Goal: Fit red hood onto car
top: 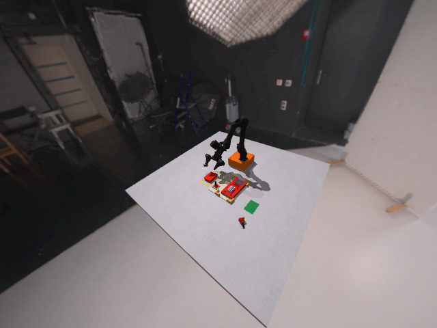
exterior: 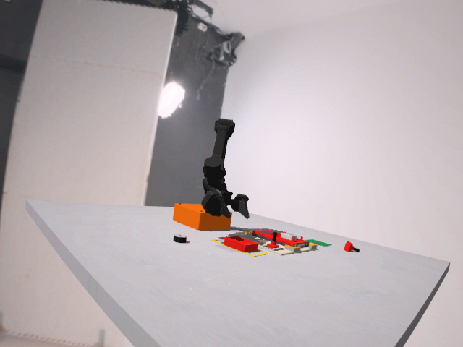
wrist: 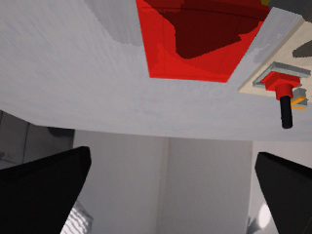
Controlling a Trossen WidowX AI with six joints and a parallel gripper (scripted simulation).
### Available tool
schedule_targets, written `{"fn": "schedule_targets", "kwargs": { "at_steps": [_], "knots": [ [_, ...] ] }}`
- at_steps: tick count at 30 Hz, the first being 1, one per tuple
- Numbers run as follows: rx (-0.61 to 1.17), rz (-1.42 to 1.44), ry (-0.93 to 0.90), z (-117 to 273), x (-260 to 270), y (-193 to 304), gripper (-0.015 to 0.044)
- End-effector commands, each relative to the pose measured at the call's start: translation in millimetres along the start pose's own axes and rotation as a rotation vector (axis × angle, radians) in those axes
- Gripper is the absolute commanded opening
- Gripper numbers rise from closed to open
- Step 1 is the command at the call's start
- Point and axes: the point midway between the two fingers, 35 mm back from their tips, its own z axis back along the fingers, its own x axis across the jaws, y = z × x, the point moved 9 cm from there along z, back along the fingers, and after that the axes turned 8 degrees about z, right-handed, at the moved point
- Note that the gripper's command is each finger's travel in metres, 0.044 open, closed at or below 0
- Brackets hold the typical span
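Note:
The red hood point(top: 210, 176) point(exterior: 241, 245) point(wrist: 158, 65) lies on the table with a smooth face up, mostly inside a yellow outline. No corner holes show on that face. Dark shadow covers part of it. My gripper point(top: 211, 166) point(exterior: 237, 217) point(wrist: 174, 152) is open and empty, above the table and clear of the hood. The red chassis point(top: 224, 193) point(exterior: 270, 236) sits in its jig point(top: 230, 200) beside the hood. The pale engine block point(top: 231, 188) point(exterior: 288, 236) is on its deck. The pegs are too small to tell apart well.
A red piece with an upright black stem point(top: 215, 185) point(exterior: 273, 245) point(wrist: 283, 80) stands between hood and chassis. Another red-and-black piece point(top: 242, 220) point(exterior: 348, 246) lies beyond the green patch point(top: 251, 206) point(exterior: 320, 242). A black disc point(exterior: 179, 238) lies near the orange base point(top: 240, 162) point(exterior: 215, 221).

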Motion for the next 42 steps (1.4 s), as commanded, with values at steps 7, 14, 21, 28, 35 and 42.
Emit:
{"fn": "schedule_targets", "kwargs": {
  "at_steps": [7, 14, 21, 28, 35, 42],
  "knots": [
    [-0.001, -0.011, 0.001, 21.3, -2.2, 4.7, 0.044],
    [-0.001, -0.011, 0.001, 21.3, -2.2, 4.7, 0.044],
    [-0.001, -0.011, 0.001, 21.3, -2.2, 4.7, 0.0282],
    [-0.144, 0.476, 0.087, -0.7, 10.9, 19.4, 0.044],
    [-0.268, 1.125, 0.319, -27.6, 19.3, 39.9, 0.044],
    [-0.264, 1.78, 0.682, -51.6, 19.3, 62.3, 0.044]
  ]
}}
